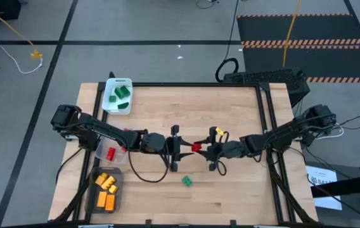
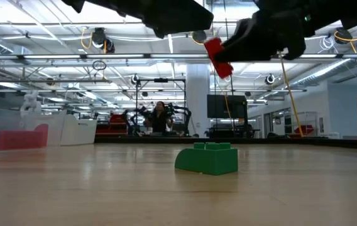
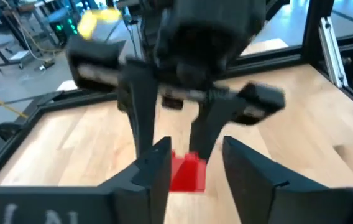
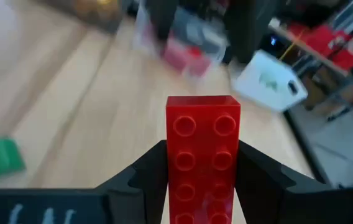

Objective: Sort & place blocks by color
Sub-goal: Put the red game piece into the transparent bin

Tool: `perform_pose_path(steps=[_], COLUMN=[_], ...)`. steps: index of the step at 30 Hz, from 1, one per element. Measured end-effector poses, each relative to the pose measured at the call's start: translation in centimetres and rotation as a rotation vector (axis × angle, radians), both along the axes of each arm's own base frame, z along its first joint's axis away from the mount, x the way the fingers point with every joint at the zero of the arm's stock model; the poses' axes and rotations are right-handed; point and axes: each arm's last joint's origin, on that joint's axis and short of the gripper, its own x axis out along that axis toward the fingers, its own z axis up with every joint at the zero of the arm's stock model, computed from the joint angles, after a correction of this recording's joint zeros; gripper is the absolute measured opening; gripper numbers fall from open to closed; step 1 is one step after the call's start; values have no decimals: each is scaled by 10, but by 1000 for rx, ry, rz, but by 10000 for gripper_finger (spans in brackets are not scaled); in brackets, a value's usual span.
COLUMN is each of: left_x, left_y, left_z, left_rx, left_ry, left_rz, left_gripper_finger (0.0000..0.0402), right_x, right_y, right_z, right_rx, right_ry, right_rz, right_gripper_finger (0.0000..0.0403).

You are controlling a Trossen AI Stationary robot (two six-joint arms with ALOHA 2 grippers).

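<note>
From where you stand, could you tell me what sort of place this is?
Probably a robotics lab in an open industrial hall: a wooden worktable in a dark frame, striped floor mats, ceiling ducts and lights, more equipment behind.

Two dark jointed arms with black cables, each ending in a pincer.

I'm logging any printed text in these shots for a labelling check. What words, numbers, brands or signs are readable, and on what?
No text can be read with confidence.
White sheet at the table's right edge, high view: dark print, too small to read.
Left gripper body, left wrist view: pale marks at the bottom edge, cut off and blurred.
Right gripper, holding the red block: similar pale marks, unreadable.
</note>
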Motion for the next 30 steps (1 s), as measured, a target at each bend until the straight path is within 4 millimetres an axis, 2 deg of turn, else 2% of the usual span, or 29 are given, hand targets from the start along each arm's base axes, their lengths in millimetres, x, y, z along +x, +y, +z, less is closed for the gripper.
perform_pose_path(steps=[5,8,14,17,21,26,30], left_x=[0,0,0,-1,-3,-3,-3], left_y=[0,0,0,2,3,5,5], left_z=[-1,0,-2,-5,-9,-8,-8], left_rx=[-5,-5,12,40,62,59,59], left_ry=[2,2,15,45,86,69,66], left_rz=[1,2,0,39,78,156,157], left_gripper_finger=[117,115,116,128,186,287,351], right_x=[0,0,0,0,0,1,1], right_y=[0,0,-2,-2,-1,-1,-1], right_z=[1,0,0,1,1,4,4], right_rx=[-8,-16,-38,-37,-26,-16,-16], right_ry=[-8,-2,-4,-9,-18,-44,-44], right_rz=[3,3,-45,-46,-48,-44,-45], right_gripper_finger=[141,123,123,123,123,156,130])
